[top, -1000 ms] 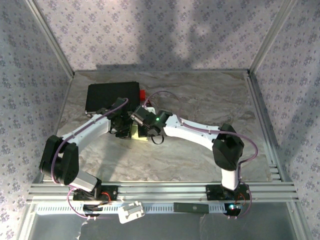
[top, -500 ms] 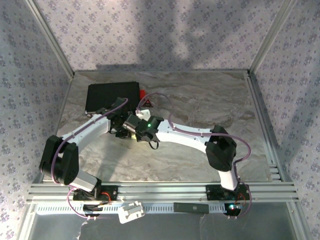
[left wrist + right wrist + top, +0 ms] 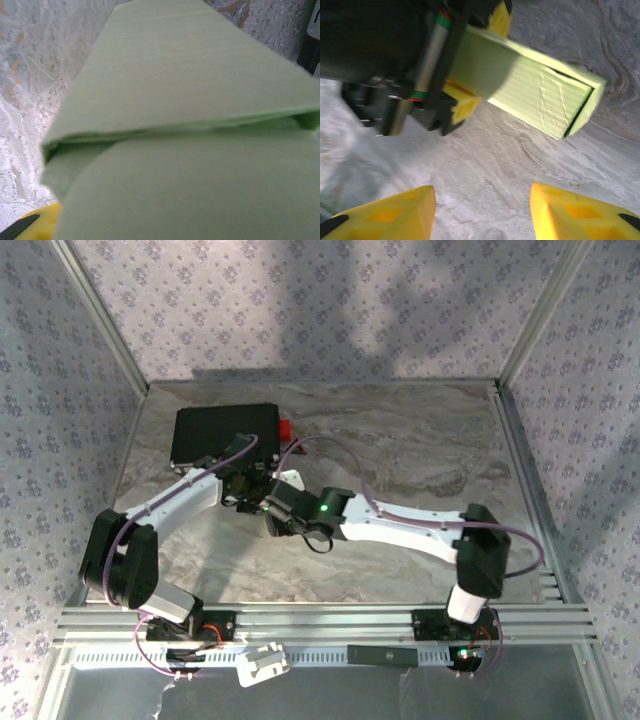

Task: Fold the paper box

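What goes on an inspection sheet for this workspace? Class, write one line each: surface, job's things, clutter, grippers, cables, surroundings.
surface: grey marbled table.
job's things: paper box, pale green, folded up into a box shape, a gap showing at its end.
clutter: black case at the far left, red object beside it.
grippers: left gripper clamps the box; right gripper open, empty, facing it.
cables: purple cables loop along both arms.
surroundings: floral walls; metal rails at the near edge.
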